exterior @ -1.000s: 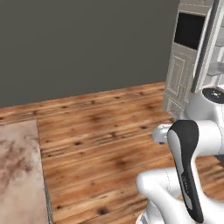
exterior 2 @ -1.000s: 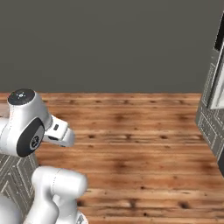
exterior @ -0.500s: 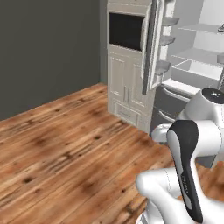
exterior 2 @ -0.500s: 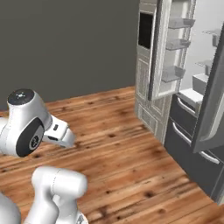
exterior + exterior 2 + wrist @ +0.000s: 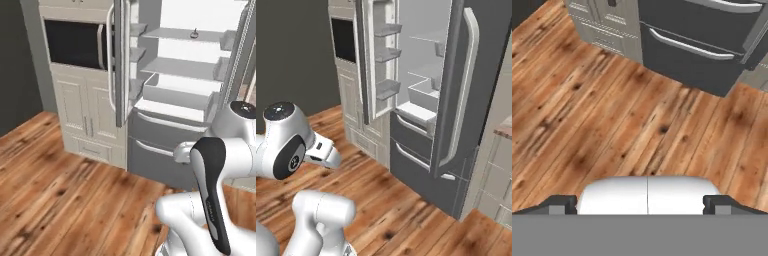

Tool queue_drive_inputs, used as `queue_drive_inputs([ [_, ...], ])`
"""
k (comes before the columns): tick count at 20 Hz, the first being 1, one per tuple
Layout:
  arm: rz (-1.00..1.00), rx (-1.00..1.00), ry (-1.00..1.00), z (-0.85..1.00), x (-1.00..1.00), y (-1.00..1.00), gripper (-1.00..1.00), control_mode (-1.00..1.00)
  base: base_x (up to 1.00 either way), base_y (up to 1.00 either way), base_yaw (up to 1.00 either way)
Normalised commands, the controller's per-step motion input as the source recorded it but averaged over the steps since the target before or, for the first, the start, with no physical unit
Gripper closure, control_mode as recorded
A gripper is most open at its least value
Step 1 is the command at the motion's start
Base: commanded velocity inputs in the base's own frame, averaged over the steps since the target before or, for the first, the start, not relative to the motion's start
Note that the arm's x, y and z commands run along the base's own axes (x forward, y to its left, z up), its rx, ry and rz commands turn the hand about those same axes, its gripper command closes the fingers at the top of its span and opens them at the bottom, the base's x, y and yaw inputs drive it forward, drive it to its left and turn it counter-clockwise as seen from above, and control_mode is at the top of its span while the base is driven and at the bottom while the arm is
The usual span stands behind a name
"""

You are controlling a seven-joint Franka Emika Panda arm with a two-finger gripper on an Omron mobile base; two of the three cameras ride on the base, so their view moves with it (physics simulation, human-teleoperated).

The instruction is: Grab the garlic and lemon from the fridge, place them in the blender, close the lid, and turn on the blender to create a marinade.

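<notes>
Fridge (image 5: pixel 170 120): tall, grey, both doors swung wide, white inside, glass shelves, top cut off. Garlic (image 5: pixel 194 34): small pale bulb with dark tip on the upper shelf, hard to make out. Oven (image 5: pixel 75 45): black panel, left of fridge. My claw (image 5: pixel 641 204): tips wide apart, empty, over plank floor (image 5: pixel 587 110).

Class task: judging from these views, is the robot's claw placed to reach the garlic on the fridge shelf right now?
Probably not yet. The open claw points at the floor, short of the fridge; the garlic sits high on an upper shelf, though both doors stand open.
</notes>
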Motion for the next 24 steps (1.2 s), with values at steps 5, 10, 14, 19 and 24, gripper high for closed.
queue_drive_inputs([
  [5,0.00,0.00,0.00,0.00,0.00,0.00,-1.00,1.00,1.00,0.00,-0.56],
  [10,0.00,0.00,0.00,0.00,0.00,0.00,-1.00,1.00,0.97,0.06,-0.50],
  [14,0.00,0.00,0.00,0.00,0.00,0.00,-1.00,1.00,0.71,0.32,-0.41],
  [19,0.00,0.00,0.00,0.00,0.00,0.00,-1.00,1.00,0.42,0.59,-0.30],
  [24,0.00,0.00,0.00,0.00,0.00,0.00,-1.00,1.00,0.46,0.32,-0.21],
])
